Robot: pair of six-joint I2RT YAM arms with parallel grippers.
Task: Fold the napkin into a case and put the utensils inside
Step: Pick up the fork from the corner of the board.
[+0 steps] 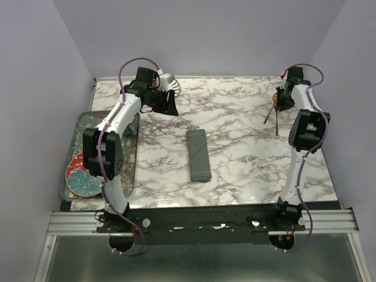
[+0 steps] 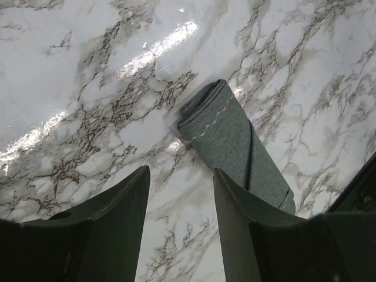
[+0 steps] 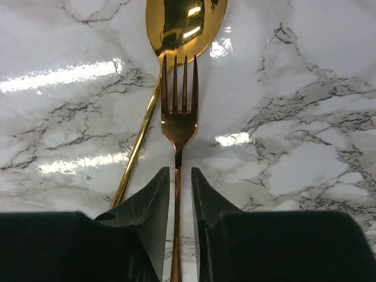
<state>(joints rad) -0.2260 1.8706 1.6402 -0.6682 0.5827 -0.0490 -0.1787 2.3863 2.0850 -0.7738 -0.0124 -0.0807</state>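
- I see the case (image 1: 198, 155) lying flat in the middle of the marble table (image 1: 247, 147), long and thin (it is the grey cloth, folded up).
- My left gripper (image 2: 179, 229) hangs over the table at the far left. Its two fingers are spread apart with nothing between them. One end of the case lies just past one finger.
- The gold fork (image 3: 179, 111) and spoon (image 3: 185, 23) lie at the far right, well apart from the case. The fork's tips are right at the spoon's round head.
- My right gripper (image 3: 180, 176) has a finger close on each side of the fork's thin handle. I cannot tell if they pinch it.
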